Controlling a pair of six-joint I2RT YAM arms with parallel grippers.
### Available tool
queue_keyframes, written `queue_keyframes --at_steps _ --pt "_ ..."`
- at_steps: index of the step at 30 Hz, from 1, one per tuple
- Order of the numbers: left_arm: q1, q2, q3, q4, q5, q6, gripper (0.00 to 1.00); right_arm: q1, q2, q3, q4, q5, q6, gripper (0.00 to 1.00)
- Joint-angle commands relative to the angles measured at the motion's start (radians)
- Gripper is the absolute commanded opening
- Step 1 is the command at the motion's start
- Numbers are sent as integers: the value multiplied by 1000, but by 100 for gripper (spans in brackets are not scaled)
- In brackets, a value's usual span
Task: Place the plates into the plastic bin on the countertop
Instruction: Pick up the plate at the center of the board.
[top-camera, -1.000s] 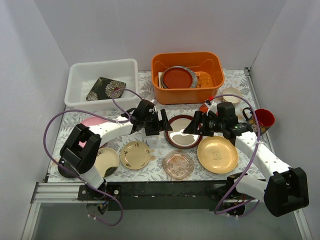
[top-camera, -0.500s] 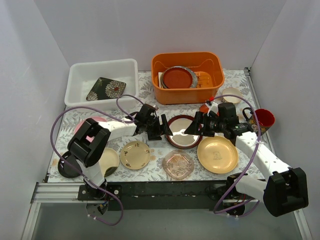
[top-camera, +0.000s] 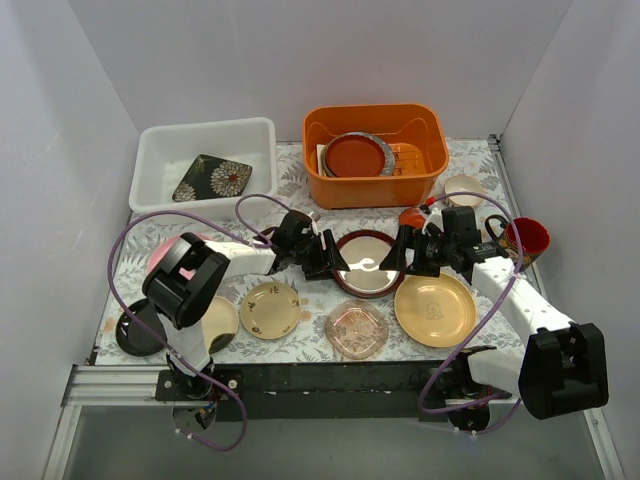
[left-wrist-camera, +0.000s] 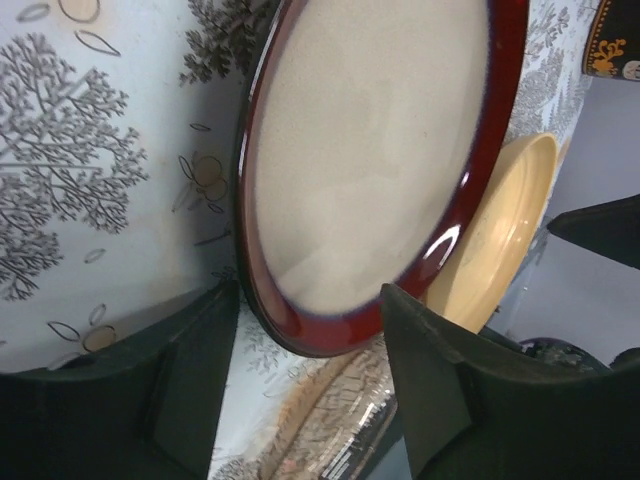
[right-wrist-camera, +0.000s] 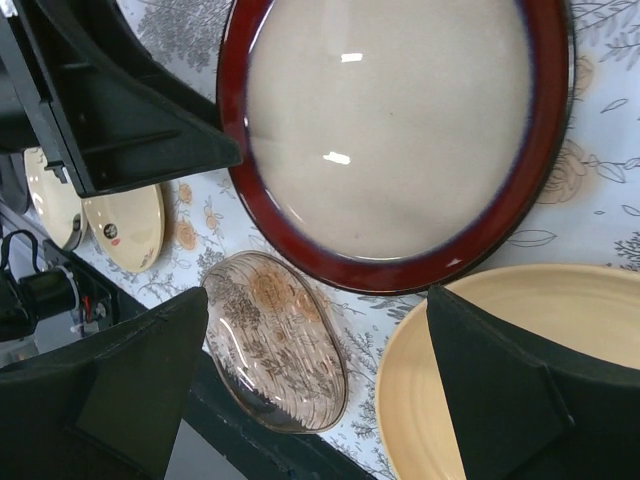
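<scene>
The dark-rimmed glossy round plate (top-camera: 367, 266) lies flat on the countertop (top-camera: 300, 180) in the middle. My left gripper (top-camera: 331, 260) is open at its left rim; in the left wrist view (left-wrist-camera: 308, 375) its jaws straddle the red rim of that plate (left-wrist-camera: 380, 150). My right gripper (top-camera: 396, 254) is open at the plate's right rim, above the plate (right-wrist-camera: 390, 130) in the right wrist view (right-wrist-camera: 320, 380). The white plastic bin (top-camera: 160, 150) at the back left holds a black square floral plate (top-camera: 212, 177).
A gold plate (top-camera: 434, 309), a clear pink glass dish (top-camera: 357, 328) and two cream plates (top-camera: 271, 309) lie along the front. A black plate (top-camera: 133, 332) and pink plate (top-camera: 172, 249) lie left. An orange tub (top-camera: 375, 185), cream bowl (top-camera: 463, 190) and red mug (top-camera: 528, 238) stand behind and right.
My left gripper has moved right, up to the dark-rimmed plate's left rim. My right gripper has shifted slightly towards the plate's right rim. The plate has not moved.
</scene>
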Motion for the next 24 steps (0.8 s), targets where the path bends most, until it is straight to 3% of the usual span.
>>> queue_keyframes --at_steps 1,14,24 --pt "-1 36 -39 28 -8 5 53 -31 16 46 -27 4 -45 97" --pt "-1 126 -16 39 -1 22 0 -56 -15 -8 -10 -31 -53 97" --pt "16 47 58 -110 -123 30 0 -76 -19 -20 -8 -23 -61 97"
